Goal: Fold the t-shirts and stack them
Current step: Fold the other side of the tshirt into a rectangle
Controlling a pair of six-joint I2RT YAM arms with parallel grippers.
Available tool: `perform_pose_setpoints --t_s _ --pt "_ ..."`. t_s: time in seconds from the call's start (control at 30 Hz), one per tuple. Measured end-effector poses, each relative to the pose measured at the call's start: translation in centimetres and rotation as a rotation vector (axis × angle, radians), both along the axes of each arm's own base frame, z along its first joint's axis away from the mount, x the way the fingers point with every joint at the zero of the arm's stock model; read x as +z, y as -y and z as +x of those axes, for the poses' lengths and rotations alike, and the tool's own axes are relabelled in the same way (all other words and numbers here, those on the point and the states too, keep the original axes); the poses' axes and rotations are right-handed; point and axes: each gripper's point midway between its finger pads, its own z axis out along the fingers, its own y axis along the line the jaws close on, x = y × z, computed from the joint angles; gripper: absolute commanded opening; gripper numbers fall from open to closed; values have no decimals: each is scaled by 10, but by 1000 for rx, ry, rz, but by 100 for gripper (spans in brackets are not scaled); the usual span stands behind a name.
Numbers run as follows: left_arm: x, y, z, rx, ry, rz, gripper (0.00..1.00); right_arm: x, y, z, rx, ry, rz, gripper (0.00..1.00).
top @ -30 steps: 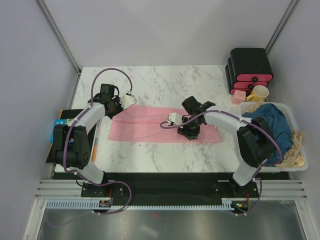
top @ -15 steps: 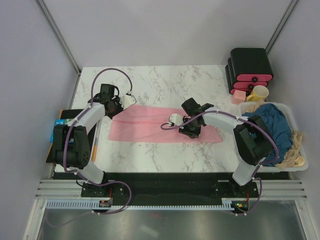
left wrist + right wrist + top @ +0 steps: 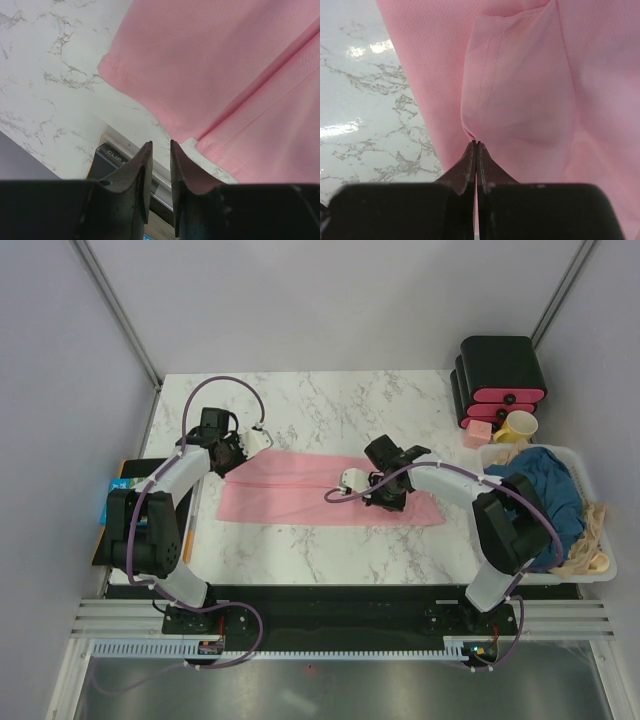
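The light pink t-shirt (image 3: pixel 300 490) lies on the marble table (image 3: pixel 330 405) as a long folded strip. My right gripper (image 3: pixel 386 497) is over the strip's right half. In the right wrist view that gripper (image 3: pixel 477 144) is shut on a raised fold of the pink t-shirt (image 3: pixel 530 90). My left gripper (image 3: pixel 229 457) is at the shirt's far left corner. In the left wrist view its jaws (image 3: pixel 160 147) stand a narrow gap apart with nothing between them, and the pink hem (image 3: pixel 225 60) lies just beyond the tips. The dark teal-blue t-shirt (image 3: pixel 548 490) is bunched in the white basket (image 3: pixel 600 565) at the right.
Black boxes with pink fronts (image 3: pixel 500 375) stand at the back right, with a yellow cup (image 3: pixel 520 425) and a small pink block (image 3: pixel 478 432) before them. Beige cloth (image 3: pixel 588 535) hangs over the basket. A dark clipboard (image 3: pixel 117 157) lies on the table's left edge.
My right gripper has closed from part open and now pinches a fold of the pink t-shirt, shifting slightly to the right. The left arm has not moved.
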Motion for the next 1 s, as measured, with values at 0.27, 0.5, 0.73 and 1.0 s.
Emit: perform_pose_setpoints --t_s 0.27,0.5,0.73,1.0 --pt "0 1 0 -2 0 -3 28 27 7 3 35 61 -17 0" --pt "0 1 0 -2 -1 -4 28 43 9 13 33 107 -19 0" --pt "0 4 0 -10 -2 -17 28 56 16 30 -7 152 -23 0" --pt "-1 4 0 -11 -3 -21 28 74 20 47 -24 202 -6 0"
